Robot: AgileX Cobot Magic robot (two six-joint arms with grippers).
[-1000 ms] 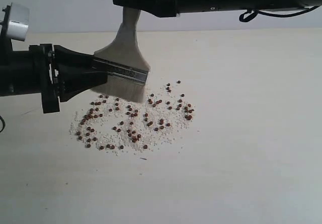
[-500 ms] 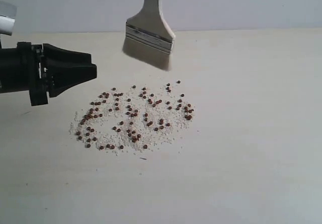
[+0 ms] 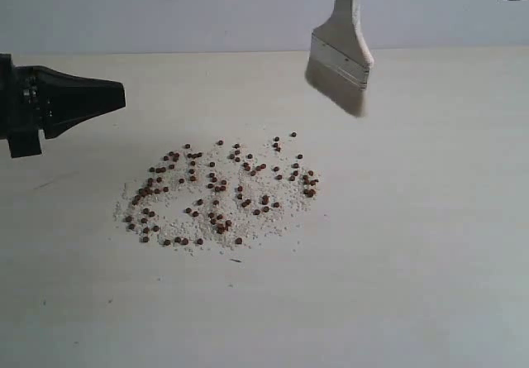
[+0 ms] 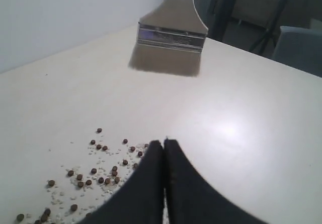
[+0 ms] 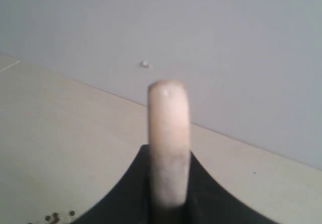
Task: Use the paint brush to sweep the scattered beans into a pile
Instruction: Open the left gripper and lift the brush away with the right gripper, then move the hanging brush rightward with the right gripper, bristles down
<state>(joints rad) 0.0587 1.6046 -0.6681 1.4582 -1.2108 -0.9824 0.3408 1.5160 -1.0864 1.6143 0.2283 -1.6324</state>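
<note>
Dark reddish-brown beans (image 3: 219, 194) lie scattered among whitish crumbs on the pale table; some of the beans (image 4: 95, 171) show in the left wrist view. The paint brush (image 3: 340, 58) hangs in the air behind and to the right of the patch, bristles down and clear of the table. Its wooden handle (image 5: 168, 143) is clamped in my right gripper (image 5: 168, 158), whose body is mostly above the exterior view's top edge. The brush (image 4: 168, 43) also faces the left wrist camera. My left gripper (image 3: 116, 97) (image 4: 164, 146) is shut and empty, off to the patch's left.
The pale table (image 3: 397, 244) stretches bare to the right and front of the bean patch. A plain grey wall (image 3: 165, 12) stands behind the table's far edge.
The left gripper has let go of the brush and drawn back to the left. The right arm has carried the brush up and to the right, away from the beans.
</note>
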